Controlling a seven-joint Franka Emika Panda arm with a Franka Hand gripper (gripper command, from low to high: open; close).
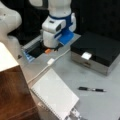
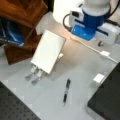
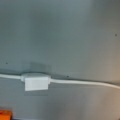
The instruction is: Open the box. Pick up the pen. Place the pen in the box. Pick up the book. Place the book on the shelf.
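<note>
Box (image 1: 100,48): you had it shut, lid down.
Pen (image 1: 91,89): lay loose on worktop (image 1: 100,105).
Book (image 1: 55,96): rested near shelf (image 1: 12,100).
Claw: its state couldn't be told.

Box (image 2: 107,100) cropped; pincer fingers hidden.

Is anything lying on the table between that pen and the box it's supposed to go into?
Nothing visible. In both front views the pen lies on bare grey table, apart from the box, with open surface between them. The box's black lid is down, so its inside is covered.
</note>
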